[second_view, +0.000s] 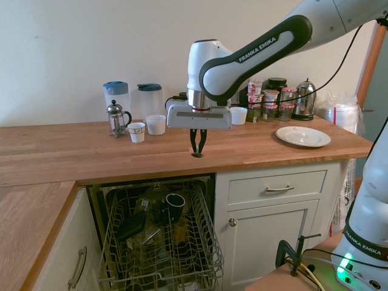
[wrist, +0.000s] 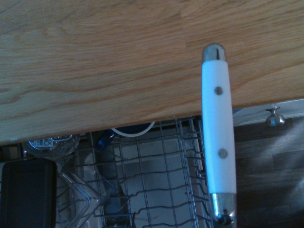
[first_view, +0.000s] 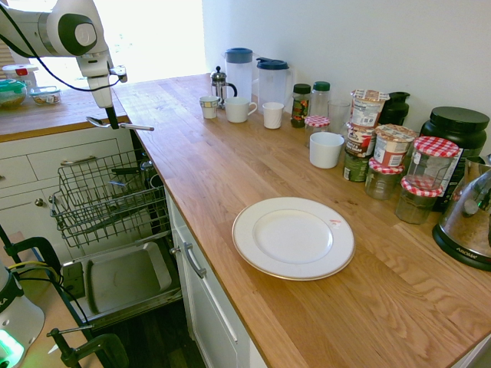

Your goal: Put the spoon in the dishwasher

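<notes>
Spoon [first_view: 140, 126] gripped and lifted, with the dishwasher [first_view: 126, 280] open for it

Jaws [first_view: 113, 123] are closed on the spoon, leaving no more gap than its handle needs. They have it partway along, and it lies roughly level across them, well clear of the tabletop [second_view: 260, 148]. Close up, the wrist view shows a pale handle with two rivets and shiny metal at each end.

As for progress, I'd call the pick-up done and the placing still to do. The rack [second_view: 209, 245] stands out from under the tabletop's edge, below the jaws at about seven o'clock in the second exterior view. It already carries a dark mug [second_view: 175, 203] and a black container [second_view: 130, 225]. What's left, as I judge it, is to line up with a free part of the rack, lower the spoon and let go.

The arm [second_view: 257, 57] reaches in from about two o'clock in that view, bends at the wrist and points the jaws straight down, near the tabletop's front edge. Farther out, from the jaws, the plate [second_view: 303, 136] sits at three o'clock, while the coffee press [second_view: 116, 119] and a patterned cup [second_view: 137, 132] stand toward ten and nine.
</notes>
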### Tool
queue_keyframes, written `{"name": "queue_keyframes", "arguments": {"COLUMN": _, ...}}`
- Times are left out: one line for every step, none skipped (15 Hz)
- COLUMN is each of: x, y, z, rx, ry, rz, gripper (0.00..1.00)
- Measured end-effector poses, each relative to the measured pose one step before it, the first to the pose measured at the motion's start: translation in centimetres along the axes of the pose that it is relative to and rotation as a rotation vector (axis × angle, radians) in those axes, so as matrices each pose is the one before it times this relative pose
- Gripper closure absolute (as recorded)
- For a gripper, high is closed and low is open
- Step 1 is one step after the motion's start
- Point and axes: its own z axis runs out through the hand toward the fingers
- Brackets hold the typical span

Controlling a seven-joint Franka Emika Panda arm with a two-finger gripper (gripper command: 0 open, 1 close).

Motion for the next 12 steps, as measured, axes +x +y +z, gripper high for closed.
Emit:
{"name": "queue_keyframes", "arguments": {"x": -0.264, "y": 0.653, "z": 0.458, "rx": -0.00018, "ry": 0.00242, "rz": -0.00292, "gripper": 1.0}}
{"name": "queue_keyframes", "arguments": {"x": -0.546, "y": 0.819, "z": 0.314, "rx": 0.00193, "ry": 0.00437, "rz": 0.00086, "gripper": 1.0}}
{"name": "queue_keyframes", "arguments": {"x": -0.787, "y": 0.768, "z": 0.274, "rx": 0.00503, "ry": 0.00372, "rz": 0.00288, "gripper": 1.0}}
{"name": "queue_keyframes", "arguments": {"x": -1.107, "y": 0.928, "z": 0.292, "rx": 0.00695, "ry": 0.00384, "rz": 0.00167, "gripper": 1.0}}
{"name": "queue_keyframes", "arguments": {"x": -1.643, "y": 1.004, "z": 0.287, "rx": 0.00927, "ry": 0.00297, "rz": -0.00008, "gripper": 1.0}}
{"name": "queue_keyframes", "arguments": {"x": -1.783, "y": 1.029, "z": 0.432, "rx": 0.01155, "ry": 0.0026, "rz": -0.00049, "gripper": 1.0}}
{"name": "queue_keyframes", "arguments": {"x": -1.812, "y": 0.989, "z": 0.44, "rx": 0.01096, "ry": 0.00837, "rz": -0.00293, "gripper": 1.0}}
{"name": "queue_keyframes", "arguments": {"x": -1.679, "y": 0.803, "z": 0.574, "rx": 0.01295, "ry": 0.00986, "rz": -0.00496, "gripper": 1.0}}
{"name": "queue_keyframes", "arguments": {"x": -1.147, "y": 0.608, "z": 0.981, "rx": 0.01115, "ry": 0.01466, "rz": -0.00568, "gripper": 1.0}}
{"name": "queue_keyframes", "arguments": {"x": -0.732, "y": 0.325, "z": 1.375, "rx": 0.00505, "ry": 0.01817, "rz": -0.00132, "gripper": 1.0}}
{"name": "queue_keyframes", "arguments": {"x": -0.416, "y": 0.169, "z": 1.744, "rx": -0.00142, "ry": 0.0176, "rz": -0.0019, "gripper": 1.0}}
{"name": "queue_keyframes", "arguments": {"x": -0.381, "y": 0.204, "z": 2.193, "rx": -0.00529, "ry": 0.01819, "rz": -0.00668, "gripper": 1.0}}
